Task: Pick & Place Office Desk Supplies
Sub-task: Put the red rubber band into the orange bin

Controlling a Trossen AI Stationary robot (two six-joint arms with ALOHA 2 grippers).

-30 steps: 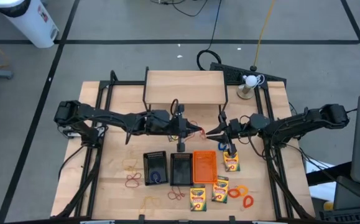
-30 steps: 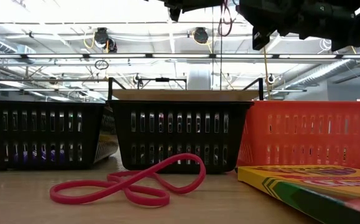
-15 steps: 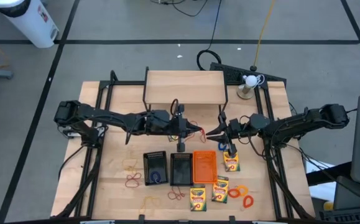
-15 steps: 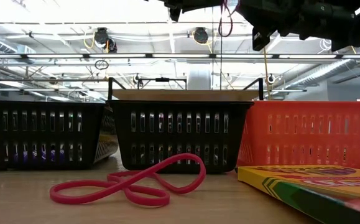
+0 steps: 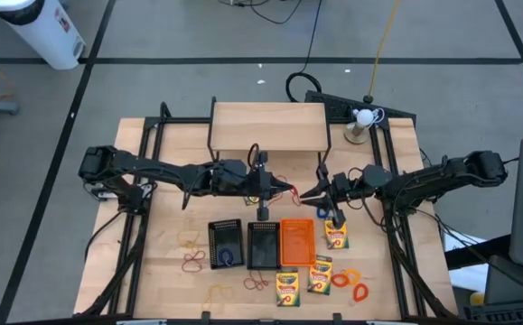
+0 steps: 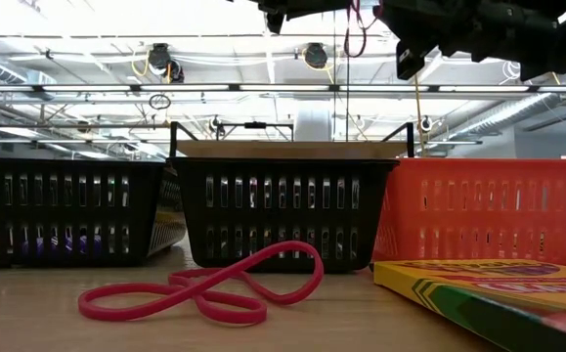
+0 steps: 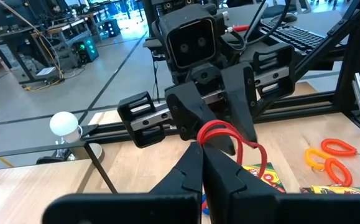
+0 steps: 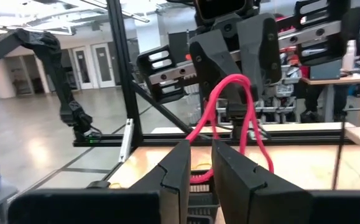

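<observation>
Trays (image 5: 263, 245): three below my hands. Left hand (image 5: 290, 191) clamped on one red band (image 7: 229, 138), right hand still slightly open at it.

**Both arms met tip to tip above the table's middle**

The left arm reached in from its side, stretched nearly level, and its gripper (image 5: 290, 190) had its fingers (image 7: 195, 174) pressed together on a red rubber band (image 7: 229, 138). The right arm mirrored it from the opposite side, elbow bent low. The right gripper (image 5: 304, 192) pointed straight at the left one, its fingers (image 8: 178, 163) slightly apart and not yet pinching the same band.
</observation>
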